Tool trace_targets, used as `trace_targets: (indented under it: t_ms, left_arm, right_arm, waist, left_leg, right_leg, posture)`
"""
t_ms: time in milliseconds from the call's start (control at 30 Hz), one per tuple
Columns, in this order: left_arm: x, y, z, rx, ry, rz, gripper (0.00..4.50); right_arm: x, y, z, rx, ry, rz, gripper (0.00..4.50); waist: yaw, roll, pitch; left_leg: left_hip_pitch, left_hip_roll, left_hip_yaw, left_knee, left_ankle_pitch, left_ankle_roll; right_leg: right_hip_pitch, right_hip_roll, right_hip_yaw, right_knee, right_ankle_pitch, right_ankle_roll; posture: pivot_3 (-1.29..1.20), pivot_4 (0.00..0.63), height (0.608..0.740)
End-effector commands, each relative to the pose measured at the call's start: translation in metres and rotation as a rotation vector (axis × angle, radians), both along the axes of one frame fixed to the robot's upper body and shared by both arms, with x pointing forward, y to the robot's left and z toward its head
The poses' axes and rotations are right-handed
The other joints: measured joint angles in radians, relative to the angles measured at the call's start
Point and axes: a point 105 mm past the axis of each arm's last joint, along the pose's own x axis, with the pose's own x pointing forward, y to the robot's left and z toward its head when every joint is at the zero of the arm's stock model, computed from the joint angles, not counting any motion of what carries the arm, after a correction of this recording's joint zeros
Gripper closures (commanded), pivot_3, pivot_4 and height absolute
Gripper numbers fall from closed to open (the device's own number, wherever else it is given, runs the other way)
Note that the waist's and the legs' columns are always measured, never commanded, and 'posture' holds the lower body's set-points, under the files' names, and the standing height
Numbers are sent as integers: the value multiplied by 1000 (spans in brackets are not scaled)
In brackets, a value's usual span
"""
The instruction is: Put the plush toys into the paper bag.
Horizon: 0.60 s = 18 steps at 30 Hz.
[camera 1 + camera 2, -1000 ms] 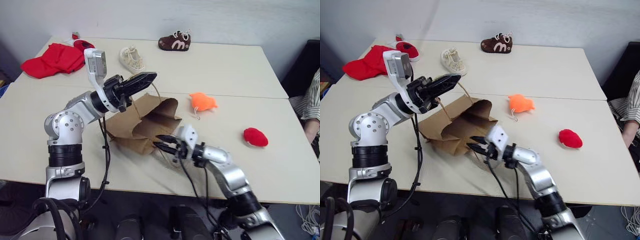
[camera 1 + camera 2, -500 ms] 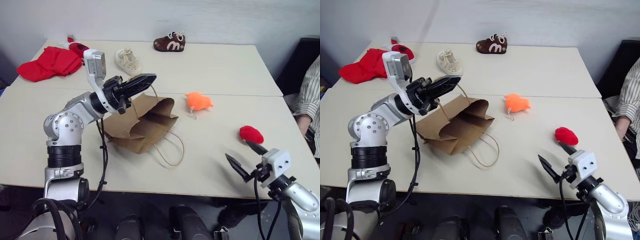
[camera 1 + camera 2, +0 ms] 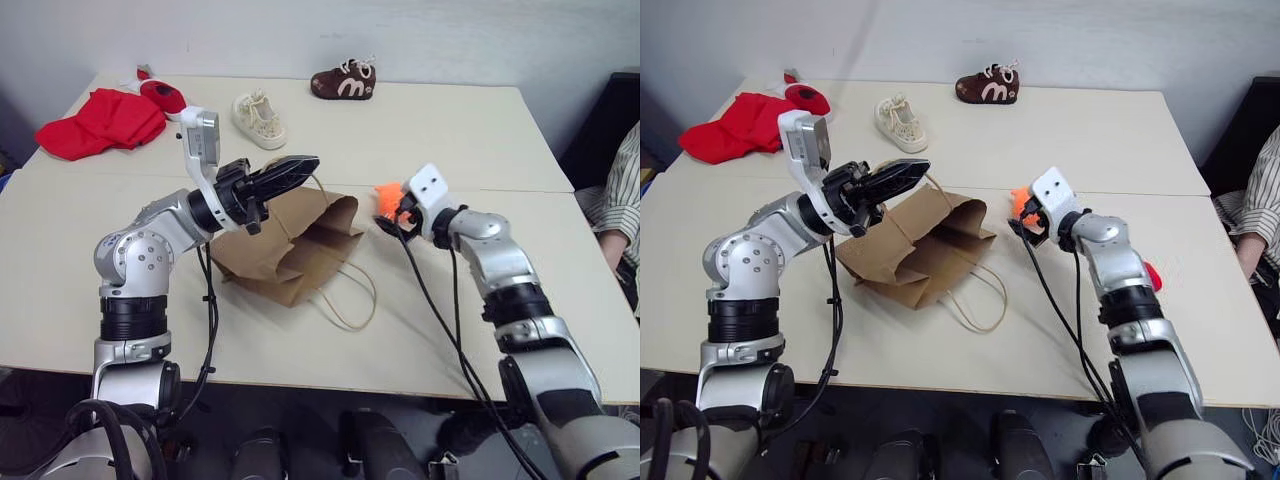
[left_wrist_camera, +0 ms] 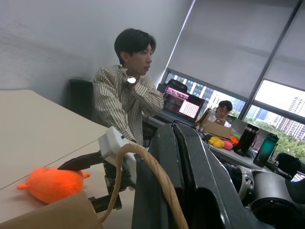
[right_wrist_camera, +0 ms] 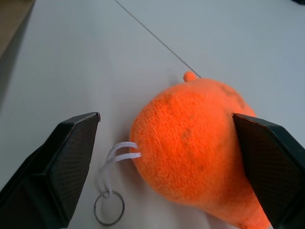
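The bag [image 3: 290,245] lies on its side on the table [image 3: 500,130], long axis running from its base at the robot's left to its mouth, which gapes right toward the orange toy [image 5: 195,148]. The left gripper [image 3: 300,168] is pinched tight on one cord handle [image 4: 152,176], lifting it — the other handle [image 3: 350,300] trails on the table. The right gripper [image 5: 167,157] stands wide open around the orange toy, one finger [image 5: 57,162] on each side, not gripping. The red toy [image 3: 1152,276] peeks out behind the right arm.
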Motion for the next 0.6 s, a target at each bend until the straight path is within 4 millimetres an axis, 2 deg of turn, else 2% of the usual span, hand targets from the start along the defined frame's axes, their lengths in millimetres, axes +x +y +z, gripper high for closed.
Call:
trace_targets:
  t_ms: [33,200,300,367,433,500,533,600]
  left_arm:
    - [-6,2,6,23,-65,18,4500]
    - [-6,4,12,3,-73,19,4500]
    - [-7,2,16,-5,-78,4,4500]
    - [-8,1,17,-8,-80,-1,4500]
    - [-8,1,19,-22,-83,1,4500]
    - [-8,1,20,-37,-80,0,4500]
    - [-9,0,20,-38,-77,-2,4500]
    - [-9,-1,17,-31,-70,-13,4500]
  right_arm:
    - [7,-6,-1,-33,17,-31,989]
    - [1,-11,16,7,-56,38,2769]
    - [-29,-1,34,90,-102,274,3673]
    - [-59,5,47,174,-98,417,4203]
    - [-93,11,60,256,-80,532,4407]
    - [-127,21,62,256,-59,631,4407]
    - [-139,25,58,255,-24,653,4407]
    - [-149,36,46,231,24,639,4408]
  waist:
    - [-5,0,0]
    - [-10,0,0]
    - [-5,0,0]
    - [-4,1,0]
    - [-1,2,2]
    - [2,3,2]
    - [1,3,2]
    - [1,2,2]
  left_leg:
    - [0,0,0,0,0,0]
    - [1,0,-1,0,0,0]
    - [0,0,-2,0,0,0]
    - [-1,0,-2,-1,0,0]
    - [-1,0,-3,-1,0,0]
    - [-1,1,-3,0,0,-1]
    - [-1,1,-3,0,0,-1]
    - [1,1,-3,0,0,-1]
  right_leg:
    - [0,0,0,1,0,0]
    - [0,0,0,2,0,0]
    - [1,0,-1,1,0,0]
    - [1,0,-1,0,0,1]
    - [1,0,-2,0,0,1]
    - [1,0,-2,1,0,1]
    - [0,0,-2,1,0,1]
    - [2,1,-1,-3,0,1]
  posture:
    - [0,150,740]
    - [0,150,740]
    - [0,150,740]
    - [0,150,740]
    - [0,150,740]
    - [0,150,740]
    - [0,150,740]
    - [0,150,740]
